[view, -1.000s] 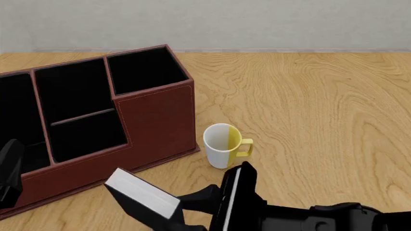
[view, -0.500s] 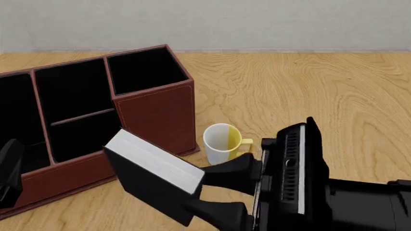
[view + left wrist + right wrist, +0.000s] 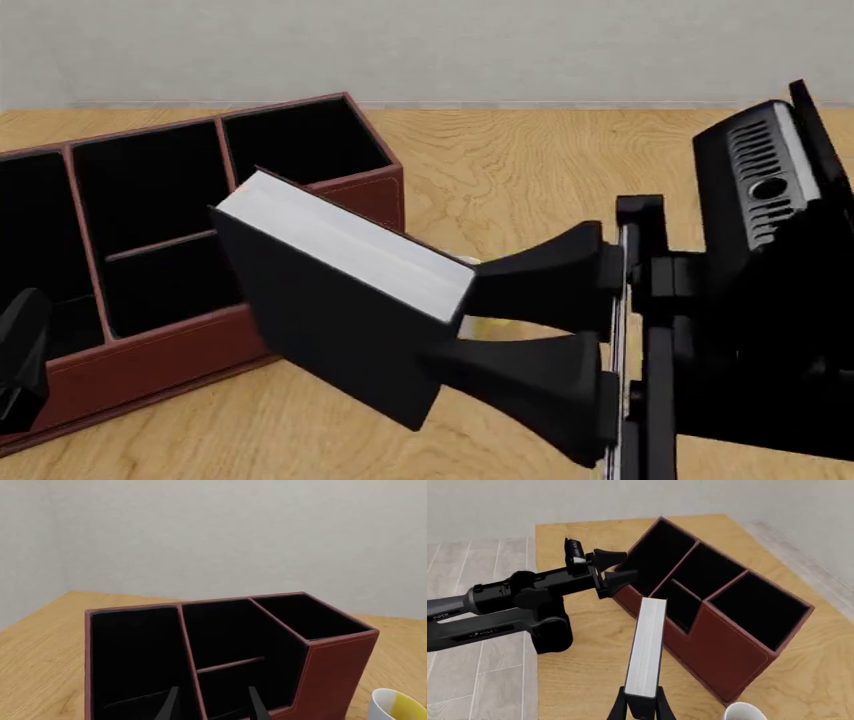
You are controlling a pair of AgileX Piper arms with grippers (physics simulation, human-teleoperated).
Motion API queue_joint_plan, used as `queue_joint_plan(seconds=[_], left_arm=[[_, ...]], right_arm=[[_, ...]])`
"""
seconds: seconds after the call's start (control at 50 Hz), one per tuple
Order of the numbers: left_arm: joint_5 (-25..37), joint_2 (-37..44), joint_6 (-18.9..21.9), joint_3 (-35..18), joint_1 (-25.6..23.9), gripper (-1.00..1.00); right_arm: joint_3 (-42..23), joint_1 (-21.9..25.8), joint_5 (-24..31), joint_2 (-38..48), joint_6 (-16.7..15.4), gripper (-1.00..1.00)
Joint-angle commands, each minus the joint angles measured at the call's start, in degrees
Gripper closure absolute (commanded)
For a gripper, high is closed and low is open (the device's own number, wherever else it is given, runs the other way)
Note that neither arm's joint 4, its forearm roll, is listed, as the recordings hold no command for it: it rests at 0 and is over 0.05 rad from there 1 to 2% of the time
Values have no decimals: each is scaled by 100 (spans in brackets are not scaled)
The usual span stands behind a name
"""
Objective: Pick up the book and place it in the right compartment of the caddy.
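In right pincer (image 3: 501,320), book (image 3: 340,320).

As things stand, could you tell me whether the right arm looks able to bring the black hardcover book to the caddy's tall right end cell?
Probably yes. The right gripper holds the black hardcover book raised in front of the reddish-brown leather-look caddy, and the tall right end cell is open on top with nothing over it.

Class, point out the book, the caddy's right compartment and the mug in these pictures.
book (image 3: 350,248), front view, on its white page edge.
right compartment (image 3: 758,610), right wrist view, on its black interior.
mug (image 3: 395,710), left wrist view, on its white rim and wall.
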Motion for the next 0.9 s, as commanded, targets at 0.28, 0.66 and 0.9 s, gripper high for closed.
queue_joint_plan(seconds=[0.28, 0.66, 0.9], left_arm=[[-53, 0, -14, -4, -96, -100], [-45, 0, -13, -35, -108, -100], [-6, 0, 18, -71, -158, -100]], right_arm=[[-2109, -319, 1988, 5, 11, 100], [-3621, -635, 2863, 460, 201, 100], [-4351, -887, 3006, 905, 297, 100]])
